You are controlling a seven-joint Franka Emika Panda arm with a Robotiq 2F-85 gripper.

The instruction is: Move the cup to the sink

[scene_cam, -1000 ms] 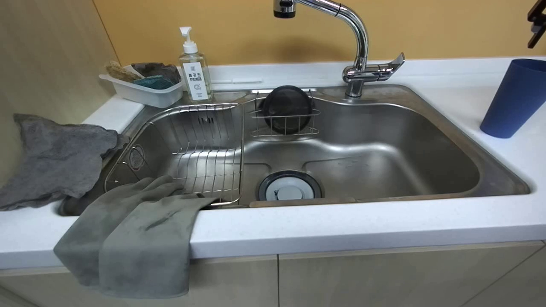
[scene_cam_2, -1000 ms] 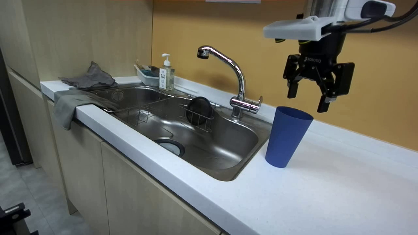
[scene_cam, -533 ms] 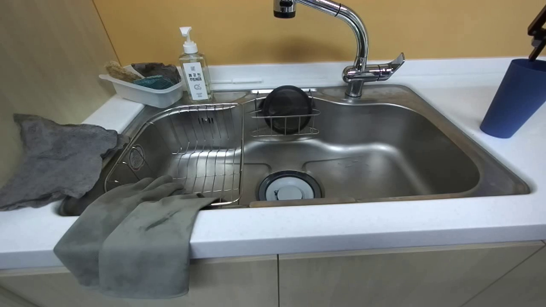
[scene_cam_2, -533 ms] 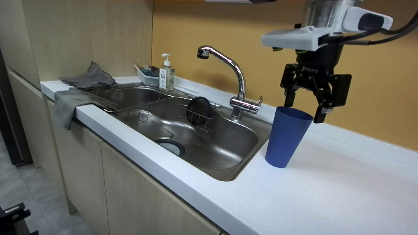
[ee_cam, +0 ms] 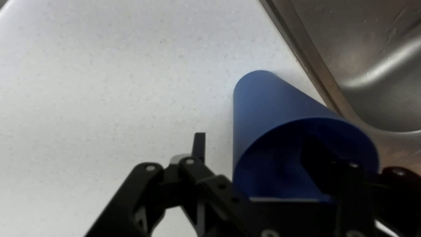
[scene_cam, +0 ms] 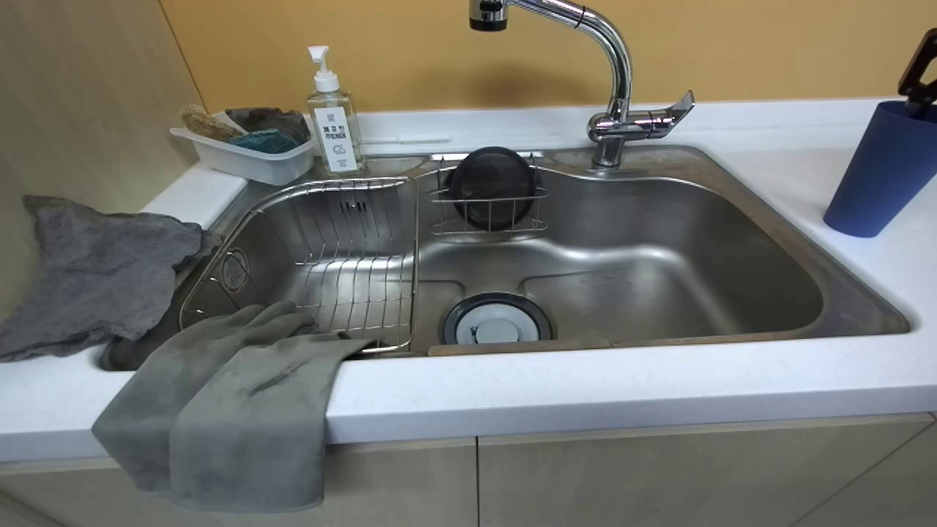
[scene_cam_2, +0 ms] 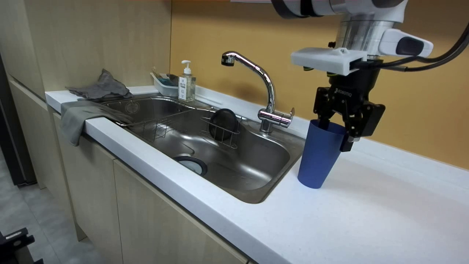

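Fingers [ee_cam: 199, 146]: spread apart, nothing pinched; the one nearer the sink [scene_cam: 637, 285] dips into the cup [scene_cam_2: 318, 157], the one farther from the sink hangs outside it, apart from the wall as the wrist view shows
Gripper [scene_cam_2: 335, 138]: astride the lip on the side away from the sink; likely lining up a grasp, the carry not begun
Cup: mouth up on the counter [scene_cam_2: 366, 220], just beside the sink's end, not touching it
Cup body: probably light, thin plastic, fairly stiff with some give at the lip; smooth, so apt to slip or swivel; hardly fragile
Cup wall: best held on the side away from the sink, pinched well below the lip with modest force
Sink: bare floor at this end, a fair landing place; the cup should clear the sink's rim first
Faucet [scene_cam: 622, 82]: on the sink's back edge; worth steering around
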